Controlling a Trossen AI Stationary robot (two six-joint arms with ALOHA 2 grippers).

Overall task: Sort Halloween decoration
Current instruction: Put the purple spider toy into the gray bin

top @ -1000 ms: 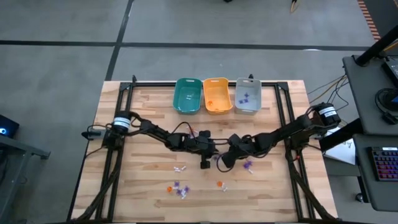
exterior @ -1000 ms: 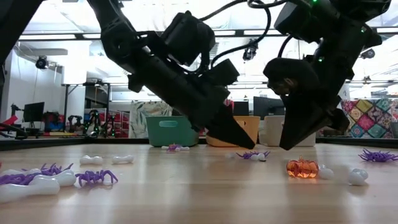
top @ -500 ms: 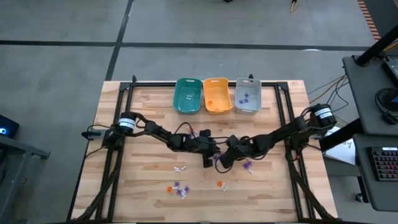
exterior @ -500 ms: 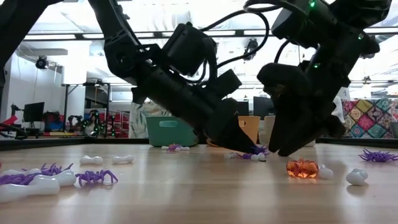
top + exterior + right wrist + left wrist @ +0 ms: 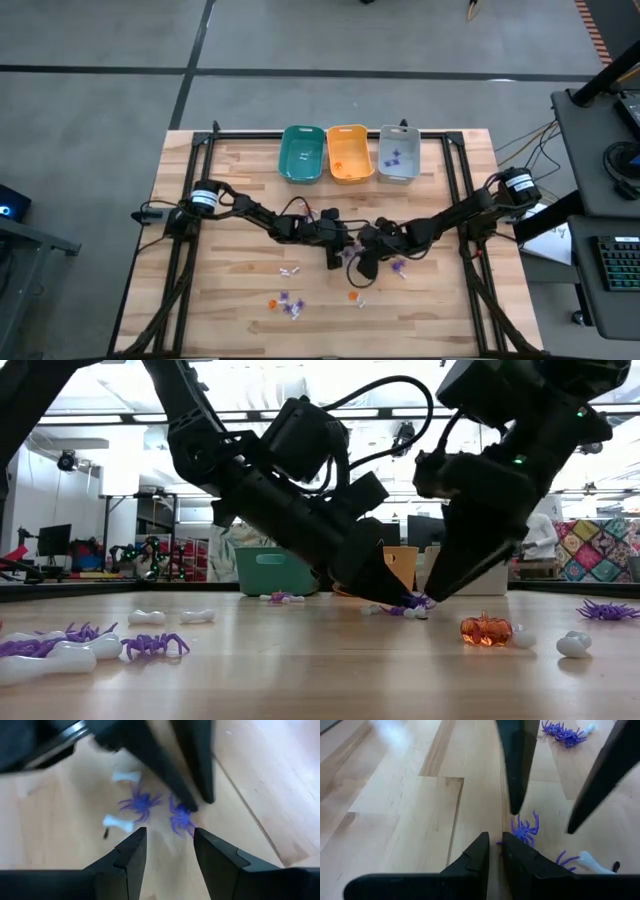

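The Halloween decoration lies scattered on the wooden table (image 5: 230, 200). One purple spider (image 5: 181, 819) lies mid-table between my two grippers and shows in the left wrist view as well (image 5: 524, 831). My left gripper (image 5: 495, 854) is shut and slants down, its tips right at this spider. My right gripper (image 5: 170, 851) is open, with one finger on either side of the spider, not touching it. Close by lie a second purple spider (image 5: 140, 802) and two white bones (image 5: 118, 823). Teal (image 5: 301, 153), orange (image 5: 348, 153) and grey (image 5: 397, 155) bins stand at the far edge. My left gripper's shut fingertips (image 5: 192, 806) reach the purple spider's edge, slanting down from the table's left. I cannot tell whether they touch it. The spider lies flat on the table.
An orange pumpkin (image 5: 486, 630) and white pieces (image 5: 573, 645) lie near the right gripper. More purple spiders (image 5: 150, 645) and bones (image 5: 40, 660) lie toward the near left. Another purple spider (image 5: 399, 266) lies right of the grippers. The two arms meet closely at mid-table.
My right gripper has opened and gone toward the table's left, to the purple spider at the left gripper's tips. Its fingers now stand on either side of that spider. The spider has stayed on the table.
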